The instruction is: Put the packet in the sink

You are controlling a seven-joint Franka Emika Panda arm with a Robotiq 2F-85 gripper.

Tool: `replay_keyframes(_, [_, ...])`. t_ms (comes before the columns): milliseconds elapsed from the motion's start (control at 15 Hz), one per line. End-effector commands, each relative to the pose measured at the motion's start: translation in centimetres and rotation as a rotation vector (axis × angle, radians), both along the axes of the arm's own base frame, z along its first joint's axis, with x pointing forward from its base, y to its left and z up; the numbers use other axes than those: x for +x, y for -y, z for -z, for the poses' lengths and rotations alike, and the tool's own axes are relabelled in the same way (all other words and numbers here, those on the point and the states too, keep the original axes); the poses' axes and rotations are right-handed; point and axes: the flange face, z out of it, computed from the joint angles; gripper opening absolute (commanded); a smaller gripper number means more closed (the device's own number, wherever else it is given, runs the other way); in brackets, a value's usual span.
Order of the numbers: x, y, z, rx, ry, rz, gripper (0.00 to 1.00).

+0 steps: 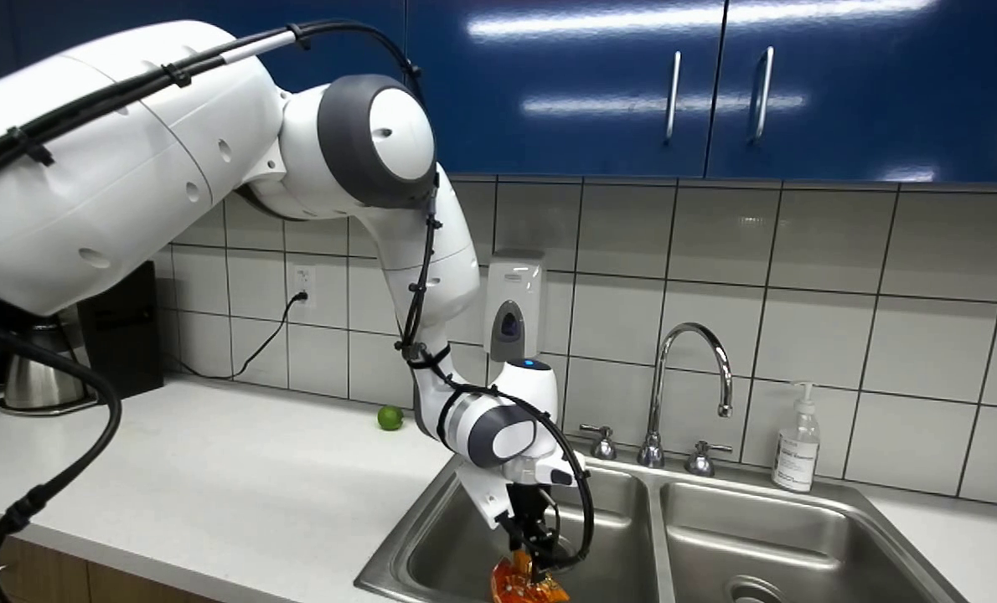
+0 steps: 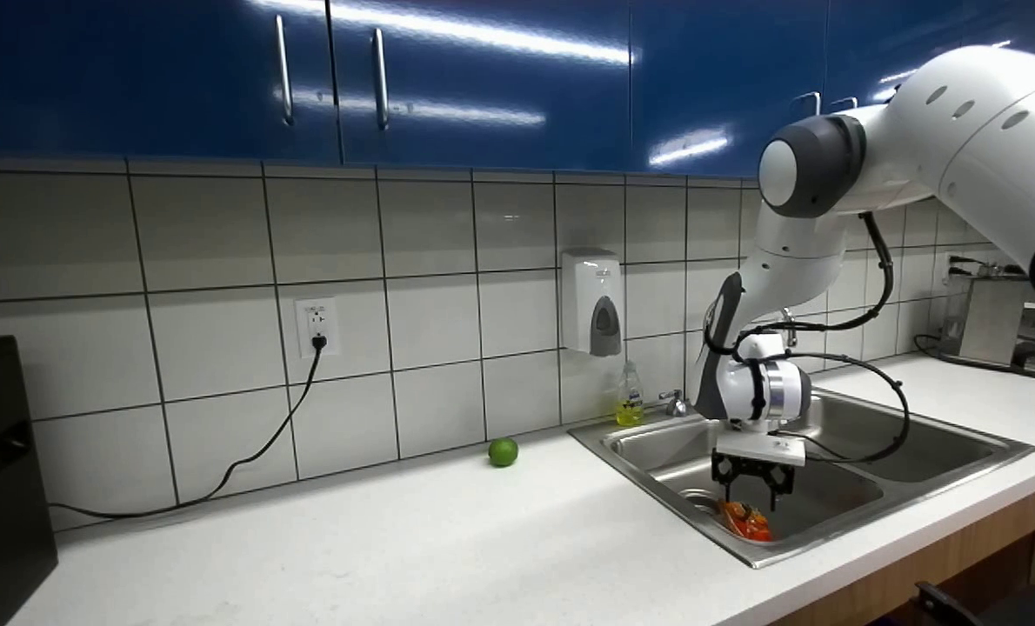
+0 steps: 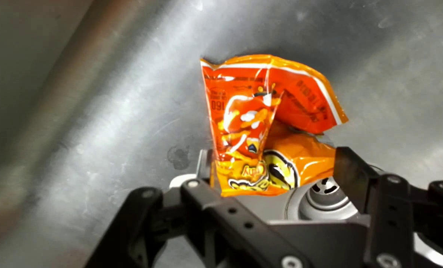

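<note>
The packet is a crumpled, shiny orange and red snack bag (image 3: 244, 123) in the wrist view. It lies in a basin of the steel sink (image 2: 657, 485), beside the drain. It also shows in both exterior views, as an orange bag (image 1: 532, 589) and as a small orange patch (image 2: 748, 522). My gripper (image 3: 273, 167) is open, its fingers wide apart with part of the packet between them in the wrist view. In an exterior view the gripper (image 2: 751, 500) hangs down inside the basin just above the packet. I cannot tell whether the fingers touch it.
A divider (image 1: 659, 544) separates the basin from a second one. The curved faucet (image 1: 658, 394) and its handles stand behind. A pump bottle (image 1: 797, 452) and a yellow soap bottle (image 2: 629, 402) stand at the back. A lime (image 2: 503, 451) sits on the counter (image 2: 396, 539).
</note>
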Motion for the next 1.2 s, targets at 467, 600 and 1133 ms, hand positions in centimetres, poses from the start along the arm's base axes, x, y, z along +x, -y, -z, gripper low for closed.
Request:
replay_keyframes(467, [-1.5,-4.0,-8.2,0.007,0.051,-0.076,1.0])
replay_keyframes(600, [-2.1,-4.9,-9.6,0.011,0.049,-0.115,1.0])
replay_keyframes(1133, [-4.5,-9.6,-12.7,0.058,-0.053,-0.409,1.0])
